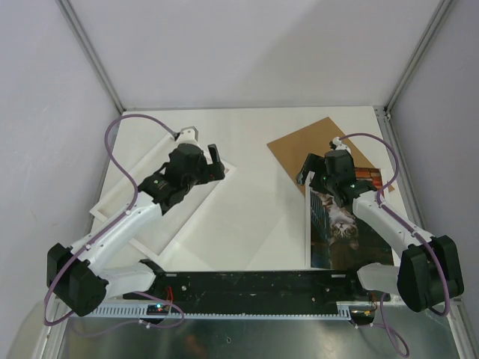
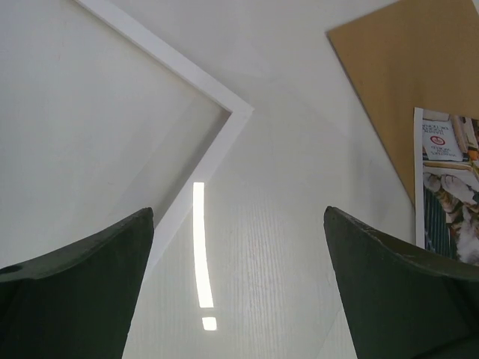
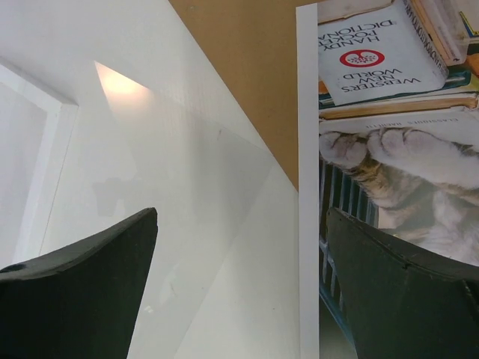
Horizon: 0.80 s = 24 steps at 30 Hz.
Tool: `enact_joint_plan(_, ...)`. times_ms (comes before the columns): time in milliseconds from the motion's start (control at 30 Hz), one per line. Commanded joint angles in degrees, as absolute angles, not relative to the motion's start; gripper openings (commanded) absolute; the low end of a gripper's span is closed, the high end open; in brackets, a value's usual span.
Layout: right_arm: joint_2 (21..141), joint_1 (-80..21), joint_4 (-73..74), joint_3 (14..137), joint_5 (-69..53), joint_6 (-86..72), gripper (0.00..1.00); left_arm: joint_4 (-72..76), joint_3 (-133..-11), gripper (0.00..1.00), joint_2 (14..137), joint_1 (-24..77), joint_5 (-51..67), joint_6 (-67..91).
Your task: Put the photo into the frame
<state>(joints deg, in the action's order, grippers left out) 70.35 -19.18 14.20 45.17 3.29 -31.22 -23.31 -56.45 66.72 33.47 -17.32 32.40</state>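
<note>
Tools: left tool (image 2: 238, 213) and right tool (image 3: 241, 213) both wide, empty.
Photo (image 3: 389, 149): right, overlapping brown backing board (image 1: 314, 146).
Frame (image 2: 172, 62): left, flat.
Advice: pinch the photo's edge gently and avoid creasing it.

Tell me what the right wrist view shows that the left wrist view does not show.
Only right wrist: a readable dictionary title on the photo. Only left wrist: the pointed corner of the brown board and a thin bright reflection. Both: a corner of the white frame, the board, the photo, and two dark fingers standing wide apart.
</note>
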Motion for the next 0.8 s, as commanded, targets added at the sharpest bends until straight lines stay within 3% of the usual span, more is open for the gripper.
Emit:
enact_joint_plan(0, 69.90, -19.41, 11.99, 47.50, 2.46, -29.97, 0.99, -22.67, -59.63, 1.00, 66.66, 32.99, -18.98, 29.63)
enact_joint_plan(200, 70.55, -19.77, 11.14, 47.50, 0.92, -30.28, 0.99, -23.00, -62.61, 1.00, 68.26, 30.69, -16.42, 26.76)
enact_joint_plan(767, 80.85, -33.27, 6.64, 50.59, -3.79, -33.92, 0.99, -23.53, -82.18, 1.00, 96.67, 3.53, 20.13, 15.78)
